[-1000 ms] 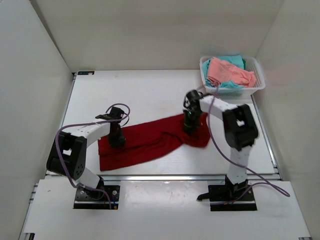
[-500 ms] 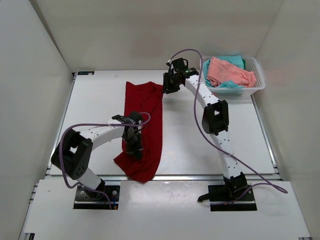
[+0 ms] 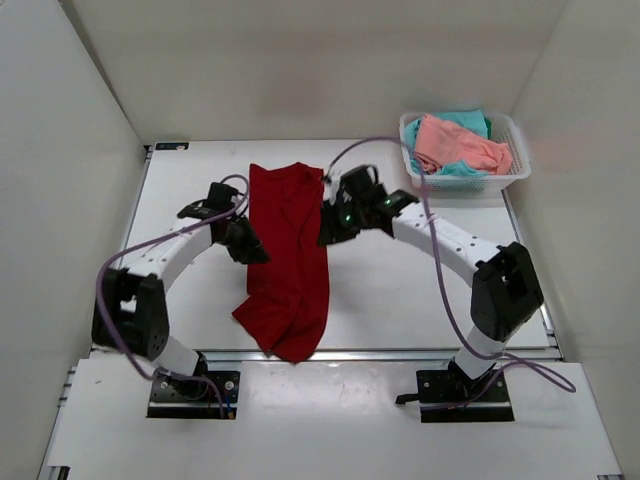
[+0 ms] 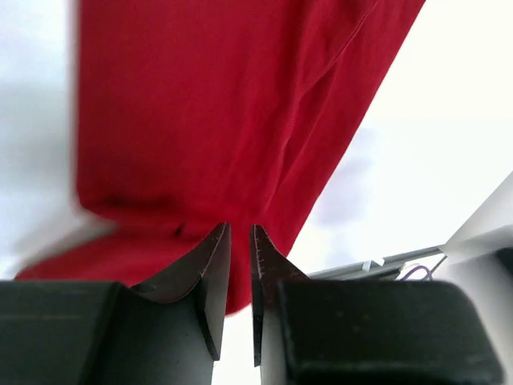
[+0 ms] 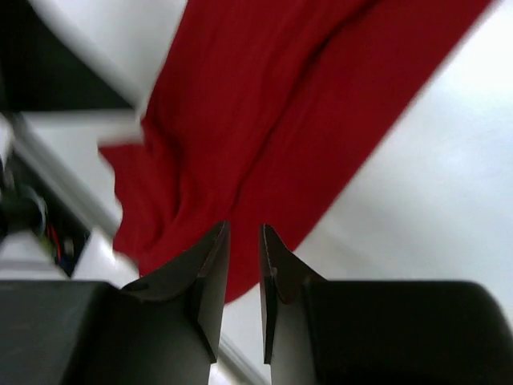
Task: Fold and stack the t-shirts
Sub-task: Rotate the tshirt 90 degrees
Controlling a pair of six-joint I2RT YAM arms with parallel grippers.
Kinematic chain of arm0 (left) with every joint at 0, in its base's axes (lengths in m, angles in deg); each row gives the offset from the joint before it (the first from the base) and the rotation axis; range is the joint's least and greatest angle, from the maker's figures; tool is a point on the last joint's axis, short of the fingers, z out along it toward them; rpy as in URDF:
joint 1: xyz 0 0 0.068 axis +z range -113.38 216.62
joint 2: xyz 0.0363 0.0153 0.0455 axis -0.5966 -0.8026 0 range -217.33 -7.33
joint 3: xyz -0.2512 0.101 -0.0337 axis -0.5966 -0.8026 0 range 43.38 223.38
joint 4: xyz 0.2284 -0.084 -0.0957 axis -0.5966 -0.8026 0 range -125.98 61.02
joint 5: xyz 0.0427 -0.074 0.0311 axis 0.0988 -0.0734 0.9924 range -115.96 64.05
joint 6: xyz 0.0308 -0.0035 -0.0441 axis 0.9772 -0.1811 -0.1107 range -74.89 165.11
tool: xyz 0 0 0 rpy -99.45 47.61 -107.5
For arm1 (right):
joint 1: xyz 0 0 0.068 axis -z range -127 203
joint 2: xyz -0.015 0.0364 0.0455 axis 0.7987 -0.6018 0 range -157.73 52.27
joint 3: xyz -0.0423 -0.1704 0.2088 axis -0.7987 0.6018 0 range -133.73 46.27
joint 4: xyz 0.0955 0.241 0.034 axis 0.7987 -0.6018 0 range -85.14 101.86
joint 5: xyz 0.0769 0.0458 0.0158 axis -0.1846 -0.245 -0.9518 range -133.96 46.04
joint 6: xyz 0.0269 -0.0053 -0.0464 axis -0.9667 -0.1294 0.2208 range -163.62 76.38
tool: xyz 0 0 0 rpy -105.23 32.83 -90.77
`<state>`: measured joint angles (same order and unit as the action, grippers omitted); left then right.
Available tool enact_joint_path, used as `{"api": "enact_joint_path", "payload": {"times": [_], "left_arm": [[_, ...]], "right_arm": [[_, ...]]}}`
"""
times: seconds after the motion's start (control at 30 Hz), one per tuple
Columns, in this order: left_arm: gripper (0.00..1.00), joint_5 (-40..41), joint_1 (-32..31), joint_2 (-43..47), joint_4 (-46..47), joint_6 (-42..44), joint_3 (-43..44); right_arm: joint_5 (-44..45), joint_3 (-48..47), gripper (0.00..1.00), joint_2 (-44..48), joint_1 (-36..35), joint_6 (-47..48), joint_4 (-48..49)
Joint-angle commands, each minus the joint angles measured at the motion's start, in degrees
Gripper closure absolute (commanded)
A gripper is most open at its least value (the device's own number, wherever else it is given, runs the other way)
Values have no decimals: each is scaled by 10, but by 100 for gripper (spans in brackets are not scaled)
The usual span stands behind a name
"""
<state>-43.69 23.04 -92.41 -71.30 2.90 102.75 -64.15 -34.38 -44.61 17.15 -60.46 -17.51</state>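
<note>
The dark red t-shirt (image 3: 290, 250) lies as a long rumpled strip running from the back of the table to its front edge. My left gripper (image 3: 250, 248) is at the strip's left edge, about halfway along. My right gripper (image 3: 328, 228) is at its right edge. In the left wrist view the jaws of the left gripper (image 4: 239, 229) stand a narrow gap apart with nothing between them, above the red cloth (image 4: 216, 120). The right gripper (image 5: 244, 229) looks the same, over red cloth (image 5: 264, 120). The salmon pink t-shirt (image 3: 455, 145) and the teal t-shirt (image 3: 468, 120) lie in the basket.
The white mesh basket (image 3: 517, 168) stands at the back right corner. White walls close in the table on the left, back and right. A metal rail (image 3: 400, 352) runs along the front edge, where the red shirt's near end bunches.
The red shirt went from lying across the table to lying lengthwise. Since half a second ago the right gripper has come back from the shirt's far end and the left has moved up to its left edge.
</note>
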Motion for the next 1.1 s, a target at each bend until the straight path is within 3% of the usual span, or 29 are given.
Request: {"api": "enact_joint_path", "payload": {"times": [0.0, 0.27, 0.4, 0.53, 0.57, 0.6, 0.67, 0.7, 0.8, 0.87, 1.07], "left_arm": [[73, 11, -24, -74, 79, -20, 52], [72, 88, -7, -307, 92, -20, 268], [72, 107, -3, -467, -10, -1, 427], [73, 104, -7, -702, -203, 21, 813], [73, 97, -8, -770, -226, 13, 950], [73, 71, 0, -793, -248, 0, 1031], [77, 22, 11, -793, -212, -24, 965], [77, 17, 13, -778, -169, -23, 896], [76, 21, 2, -714, -97, -10, 799], [74, 11, -4, -709, -88, -4, 799], [70, -5, -5, -715, -154, 14, 912]], "right_arm": [[-28, 75, 83, 12, -60, -34, 40], [-64, 185, 86, 10, -127, -77, 106], [-92, 213, 86, -14, -137, -61, 105], [-89, 212, 85, -34, -121, -21, 71], [-80, 209, 84, -39, -114, -10, 56], [-79, 206, 84, -49, -102, 2, 46], [-54, 179, 85, -69, -82, 20, 2], [-46, 164, 85, -84, -74, 30, -13], [-10, 137, 85, -83, -57, 50, -20], [-9, 122, 85, -79, -50, 42, -10], [-39, 99, 83, -45, -57, -1, 62]]}}
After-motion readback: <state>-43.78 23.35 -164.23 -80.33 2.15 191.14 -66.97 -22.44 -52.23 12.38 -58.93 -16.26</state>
